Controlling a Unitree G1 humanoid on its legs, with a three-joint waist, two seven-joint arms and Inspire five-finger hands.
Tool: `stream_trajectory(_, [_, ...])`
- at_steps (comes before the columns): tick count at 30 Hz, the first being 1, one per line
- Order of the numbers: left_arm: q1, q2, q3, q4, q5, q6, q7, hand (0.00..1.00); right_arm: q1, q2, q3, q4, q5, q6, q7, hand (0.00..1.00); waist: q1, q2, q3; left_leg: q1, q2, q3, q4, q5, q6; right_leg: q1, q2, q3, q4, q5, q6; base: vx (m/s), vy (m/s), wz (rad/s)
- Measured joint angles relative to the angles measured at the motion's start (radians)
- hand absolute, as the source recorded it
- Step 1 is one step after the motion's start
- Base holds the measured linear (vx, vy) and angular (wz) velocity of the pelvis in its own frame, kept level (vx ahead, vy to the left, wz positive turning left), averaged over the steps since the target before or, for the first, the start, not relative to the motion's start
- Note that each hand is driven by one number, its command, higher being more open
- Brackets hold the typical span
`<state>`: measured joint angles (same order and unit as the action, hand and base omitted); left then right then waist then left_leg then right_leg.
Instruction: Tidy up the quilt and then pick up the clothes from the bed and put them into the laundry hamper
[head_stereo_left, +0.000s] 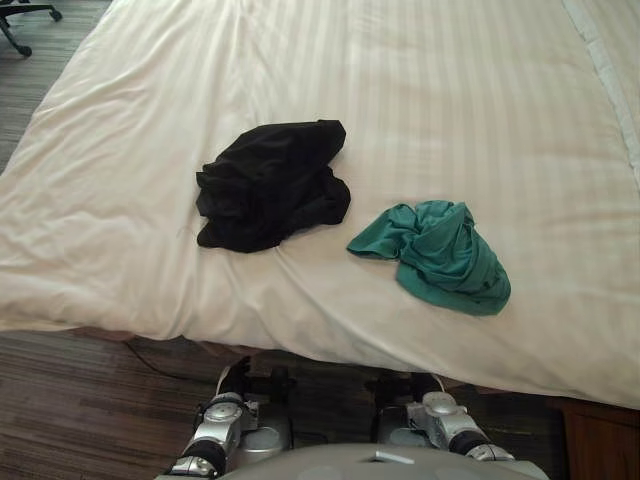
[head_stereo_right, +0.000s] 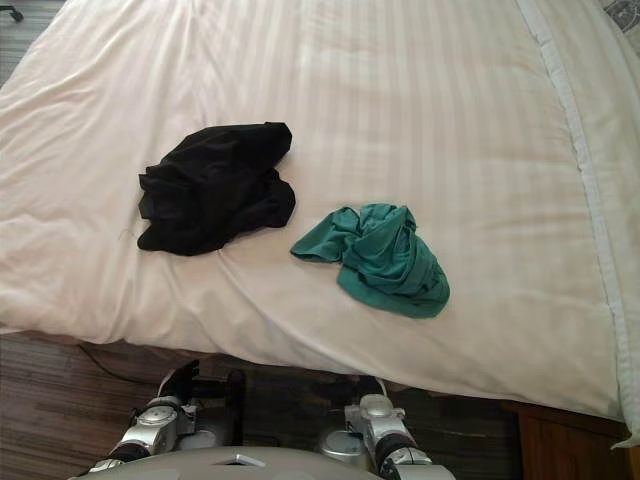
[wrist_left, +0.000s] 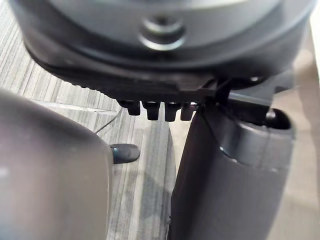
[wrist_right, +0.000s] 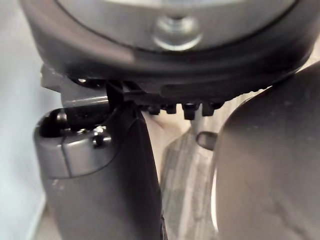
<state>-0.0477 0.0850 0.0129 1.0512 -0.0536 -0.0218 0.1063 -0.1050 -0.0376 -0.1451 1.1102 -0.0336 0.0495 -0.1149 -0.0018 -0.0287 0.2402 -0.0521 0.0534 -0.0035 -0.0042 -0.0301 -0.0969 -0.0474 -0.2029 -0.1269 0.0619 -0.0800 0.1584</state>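
Observation:
A white striped quilt (head_stereo_left: 450, 100) lies spread flat over the bed. On it, near the front edge, a crumpled black garment (head_stereo_left: 272, 185) lies to the left and a bunched teal garment (head_stereo_left: 440, 255) to the right, a short gap apart. My left hand (wrist_left: 225, 175) hangs low beside the bed's front edge, its fingers (wrist_left: 155, 111) relaxed and holding nothing. My right hand (wrist_right: 115, 165) hangs the same way on the other side, its fingers (wrist_right: 190, 110) loose and empty. Both hands are below the mattress, well short of the clothes.
Dark wood-plank floor (head_stereo_left: 80, 400) runs along the bed's front and left side. An office chair's wheeled base (head_stereo_left: 25, 20) stands at the far left. A brown wooden corner (head_stereo_left: 600, 440) sits at the lower right. A folded sheet band (head_stereo_right: 575, 130) runs down the quilt's right side.

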Motion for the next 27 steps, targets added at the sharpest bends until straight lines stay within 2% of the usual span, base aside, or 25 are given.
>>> stream_trajectory(3, [0.012,-0.019,0.118,-0.001,-0.082,-0.004,0.001,1.00,0.062,0.021,-0.219,-0.014,0.149,-0.016,-0.023,1.00,-0.006,-0.004,-0.003,0.062,-0.006,-0.001,-0.003,-0.006,0.000,0.078,-0.005,-0.009,-0.016,0.001,0.001,0.26,-0.004,0.14])
stream_trajectory(4, [0.024,-0.033,0.196,0.000,-0.127,-0.006,-0.001,1.00,0.096,0.034,-0.318,-0.014,0.212,-0.018,-0.030,1.00,-0.006,-0.007,-0.011,0.094,-0.006,0.000,-0.003,-0.011,-0.002,0.114,-0.005,-0.014,-0.015,0.001,0.001,0.24,0.004,0.16])
stream_trajectory(7, [0.072,-0.050,0.389,0.013,-0.186,0.001,-0.009,1.00,0.172,0.052,-0.509,-0.003,0.339,-0.014,-0.031,1.00,-0.004,-0.010,-0.057,0.140,0.000,0.023,0.001,-0.029,-0.004,0.157,-0.004,-0.017,-0.006,0.001,0.000,0.26,0.010,0.00])
stream_trajectory(8, [0.098,-0.059,0.514,0.023,-0.195,0.010,-0.011,1.00,0.193,0.059,-0.615,-0.002,0.388,-0.011,-0.031,1.00,-0.004,-0.007,-0.077,0.156,0.003,0.034,0.004,-0.038,-0.003,0.161,-0.003,-0.015,0.012,0.001,0.000,0.33,0.029,-0.15])
stream_trajectory(9, [0.122,-0.055,0.699,0.041,-0.226,0.027,-0.008,1.00,0.220,0.059,-0.747,-0.002,0.416,-0.002,-0.032,1.00,-0.005,-0.006,-0.109,0.171,0.005,0.042,0.005,-0.045,-0.002,0.163,-0.002,-0.015,0.033,0.001,0.000,0.28,0.025,-0.11])
stream_trajectory(11, [0.136,-0.038,0.836,0.041,-0.258,0.033,-0.002,1.00,0.232,0.049,-0.859,-0.002,0.438,0.004,-0.040,1.00,-0.004,-0.002,-0.128,0.190,0.010,0.051,0.005,-0.052,-0.001,0.169,0.001,-0.014,0.059,0.001,0.000,0.20,0.008,0.02])
stream_trajectory(12, [0.139,-0.007,0.949,0.041,-0.297,0.037,0.006,1.00,0.234,0.029,-0.953,-0.002,0.444,0.005,-0.051,1.00,-0.005,0.004,-0.137,0.214,0.017,0.054,0.005,-0.053,0.000,0.168,0.003,-0.013,0.115,0.000,0.000,0.19,-0.036,-0.15])
stream_trajectory(13, [0.136,0.035,1.044,0.044,-0.345,0.038,0.020,1.00,0.217,-0.009,-1.037,0.002,0.444,0.006,-0.063,1.00,0.003,0.030,-0.152,0.221,0.043,0.058,0.006,-0.055,0.009,0.115,0.016,0.018,0.165,-0.053,0.002,0.16,-0.060,-0.37])
stream_trajectory(14, [0.135,0.085,1.111,0.060,-0.372,0.034,0.033,1.00,0.190,-0.038,-1.067,0.011,0.444,0.006,-0.066,1.00,-0.008,0.020,-0.165,0.217,0.046,0.051,0.010,-0.060,0.008,0.127,0.034,0.029,0.052,-0.094,-0.005,0.07,-0.068,-0.46])
stream_trajectory(15, [0.133,0.130,1.144,0.073,-0.386,0.030,0.044,1.00,0.178,-0.056,-1.083,0.024,0.443,0.009,-0.066,1.00,-0.019,0.008,-0.173,0.205,0.036,0.048,0.020,-0.062,0.004,0.146,0.036,0.030,-0.047,-0.071,0.005,0.04,-0.095,-0.11])
stream_trajectory(16, [0.122,0.231,1.192,0.097,-0.413,0.019,0.048,1.00,0.160,-0.108,-1.144,0.069,0.442,0.012,-0.074,1.00,-0.036,-0.036,-0.190,0.184,0.001,0.051,0.058,-0.089,-0.018,0.172,0.022,0.002,-0.121,0.026,-0.001,0.07,-0.096,0.12])
stream_trajectory(19, [0.067,0.314,1.215,0.174,-0.447,0.020,0.038,1.00,0.134,-0.244,-1.218,0.105,0.441,0.026,-0.111,1.00,-0.040,0.018,-0.219,0.203,0.022,0.049,0.059,-0.115,-0.025,0.180,0.044,0.000,-0.091,0.024,-0.003,0.07,-0.037,0.10])
stream_trajectory(20, [0.065,0.328,1.215,0.193,-0.447,0.021,0.038,1.00,0.128,-0.269,-1.217,0.110,0.438,0.030,-0.115,1.00,-0.042,0.024,-0.224,0.206,0.025,0.049,0.059,-0.115,-0.025,0.178,0.043,0.001,-0.086,0.024,-0.003,0.00,-0.039,-0.03])
stream_trajectory(21, [0.057,0.349,1.216,0.229,-0.447,0.025,0.040,1.00,0.114,-0.313,-1.217,0.137,0.431,0.040,-0.124,1.00,-0.051,0.041,-0.234,0.207,0.024,0.045,0.058,-0.116,-0.024,0.178,0.041,-0.003,-0.079,0.022,-0.005,-0.04,-0.043,0.07])
stream_trajectory(24, [0.054,0.373,1.219,0.256,-0.470,0.032,0.042,1.00,0.105,-0.349,-1.214,0.149,0.431,0.056,-0.140,1.00,-0.058,0.047,-0.242,0.208,0.023,0.032,0.048,-0.122,-0.018,0.173,0.043,-0.007,-0.067,0.016,-0.014,-0.08,-0.030,0.13])
stream_trajectory(27, [0.055,0.440,1.219,0.227,-0.574,0.034,0.045,1.00,0.087,-0.393,-1.143,0.145,0.394,0.073,-0.149,1.00,-0.057,0.032,-0.262,0.192,0.024,0.023,0.040,-0.128,-0.013,0.153,0.046,-0.007,-0.062,0.005,-0.016,-0.13,-0.042,0.06])
